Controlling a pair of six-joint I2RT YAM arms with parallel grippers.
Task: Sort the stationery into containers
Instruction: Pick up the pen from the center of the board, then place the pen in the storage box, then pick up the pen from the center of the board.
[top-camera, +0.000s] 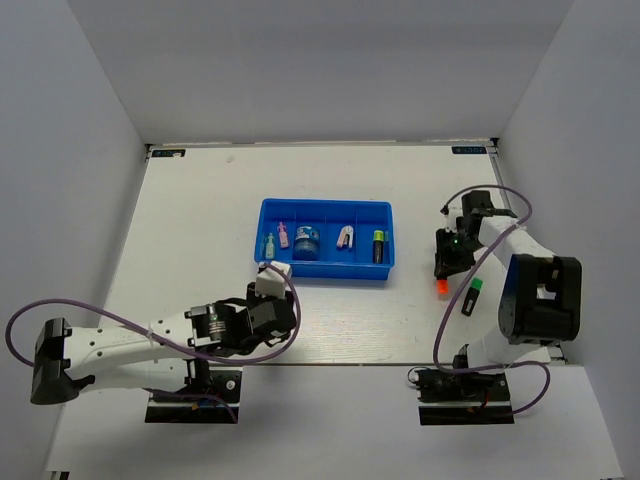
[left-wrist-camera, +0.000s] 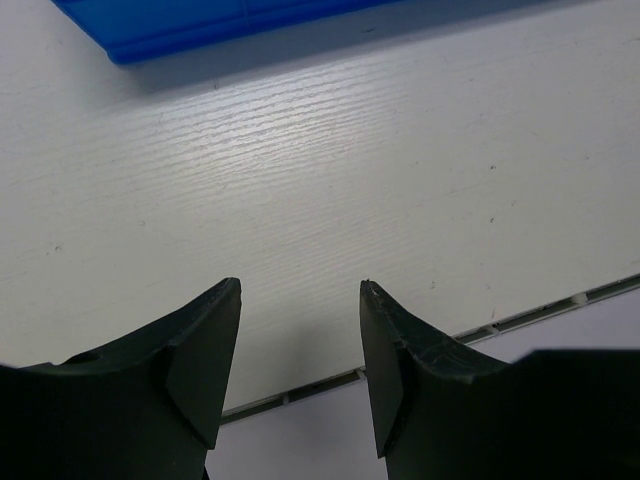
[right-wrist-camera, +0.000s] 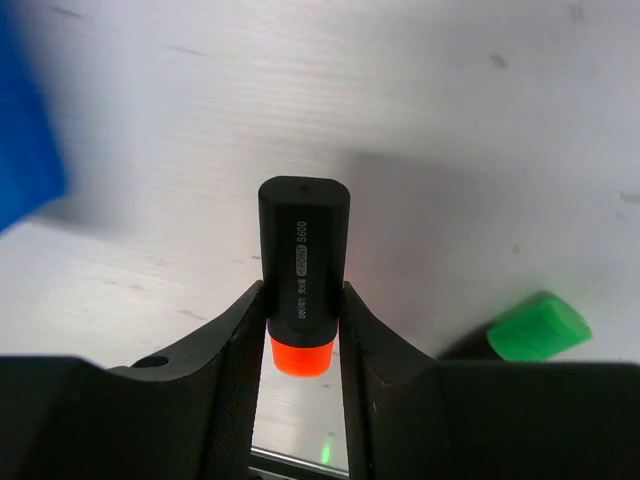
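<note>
The blue tray (top-camera: 325, 212) lies mid-table, its edge also showing in the left wrist view (left-wrist-camera: 180, 35) and the right wrist view (right-wrist-camera: 25, 150). Its compartments hold a pale-green pen (top-camera: 269, 245), a pink pen (top-camera: 283, 235), a blue-white roll (top-camera: 307, 240), a white piece (top-camera: 344, 237) and a yellow-capped highlighter (top-camera: 379, 246). My right gripper (top-camera: 442, 270) (right-wrist-camera: 303, 292), right of the tray, is shut on the black orange-capped highlighter (top-camera: 441, 286) (right-wrist-camera: 303, 245). A green-capped highlighter (top-camera: 473, 297) (right-wrist-camera: 538, 327) lies on the table beside it. My left gripper (top-camera: 268, 300) (left-wrist-camera: 300, 285) stands open and empty just below the tray's left corner.
White walls close in the table on three sides. The table's near edge (left-wrist-camera: 540, 312) runs close behind the left fingers. The right arm's purple cable (top-camera: 497, 192) loops above its wrist.
</note>
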